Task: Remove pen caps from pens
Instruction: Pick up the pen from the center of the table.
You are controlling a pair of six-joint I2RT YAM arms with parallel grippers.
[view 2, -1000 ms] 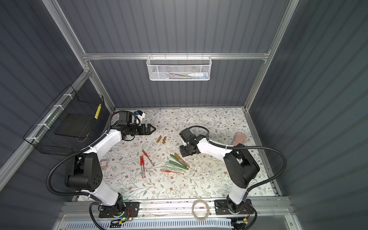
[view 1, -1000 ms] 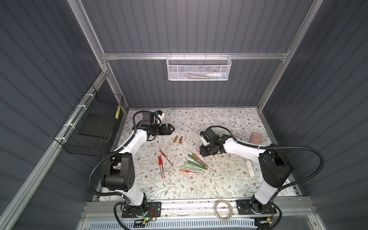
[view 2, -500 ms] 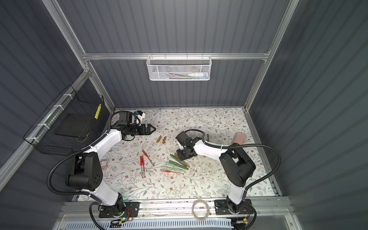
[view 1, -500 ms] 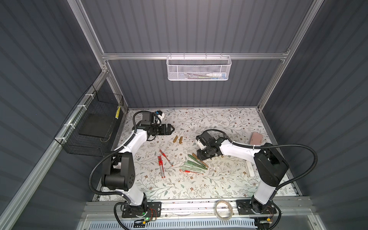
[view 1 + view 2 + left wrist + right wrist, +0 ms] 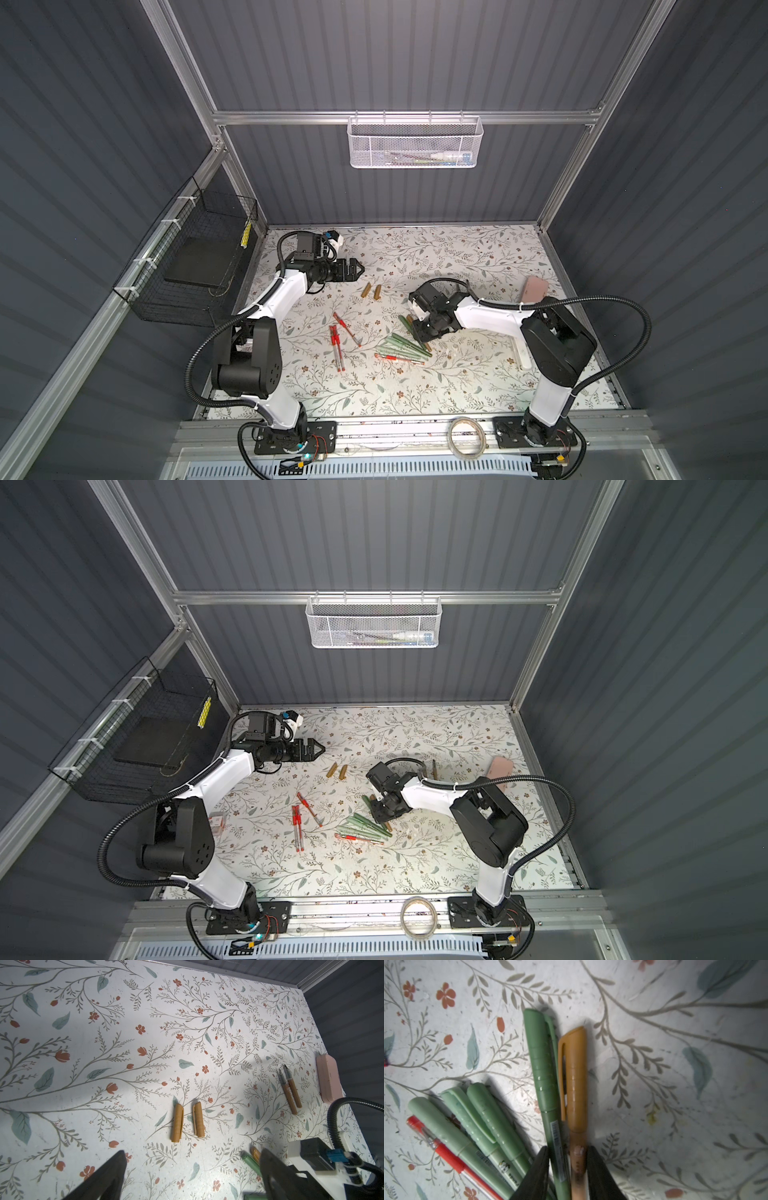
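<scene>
Straddling two barrels, right gripper (image 5: 568,1148) fingers sit against dark green pen (image 5: 544,1076) and gold-brown pen (image 5: 578,1163), actual grip unclear; gold-brown cap (image 5: 574,1068) on, past the fingertips. Farther off, left gripper (image 5: 192,1152) spread wide, empty; two loose caps (image 5: 177,1123) beyond its tips.

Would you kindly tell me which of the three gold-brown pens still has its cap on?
The gold-brown pen lying between the right gripper's fingers, beside a dark green pen. The other two gold-brown pens lie bare-tipped next to the pink case.
</scene>
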